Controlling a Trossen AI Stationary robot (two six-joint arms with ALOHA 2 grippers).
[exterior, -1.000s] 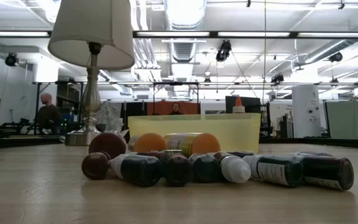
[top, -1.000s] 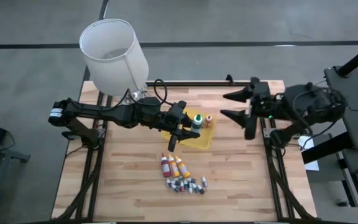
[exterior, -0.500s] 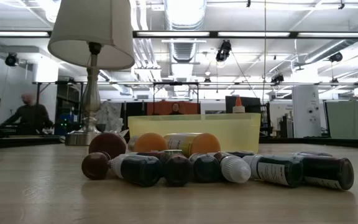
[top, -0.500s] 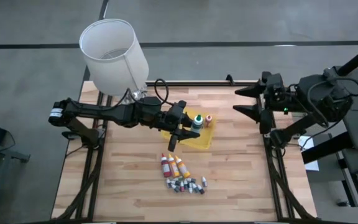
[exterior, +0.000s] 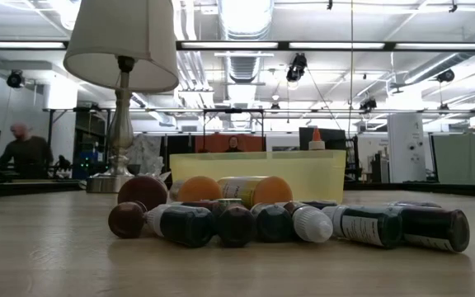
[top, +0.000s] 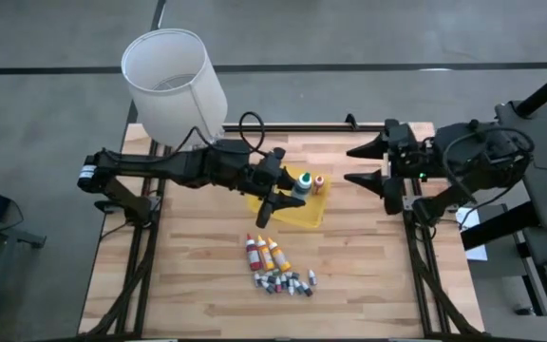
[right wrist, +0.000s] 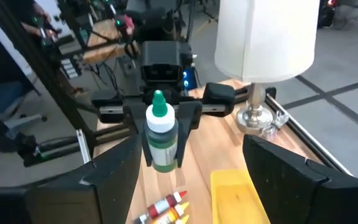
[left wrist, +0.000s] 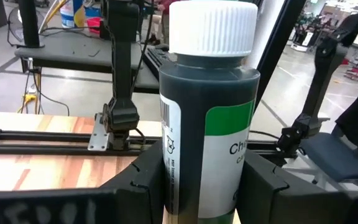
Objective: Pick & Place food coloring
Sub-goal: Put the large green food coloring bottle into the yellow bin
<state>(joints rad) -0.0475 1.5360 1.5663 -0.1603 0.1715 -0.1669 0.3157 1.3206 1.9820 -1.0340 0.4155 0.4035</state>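
We have the left end effector (top: 297, 186) clamped on a green food coloring bottle (right wrist: 161, 138), upright above the yellow tray (top: 297, 215). Light, stiff, slick-labelled (squeeze mid-body, gently). The right end effector (top: 361, 163) waits wide at the bench edge.

The wooden counter (top: 198, 266) carries a yellow tray (top: 304, 213) near its middle. Just in front of the tray lie the squeeze bottles (top: 266, 253), side by side, with the tiny vials (top: 288, 282) clustered against them. A lamp (top: 174, 85) stands at the counter's far left corner, behind the tray.
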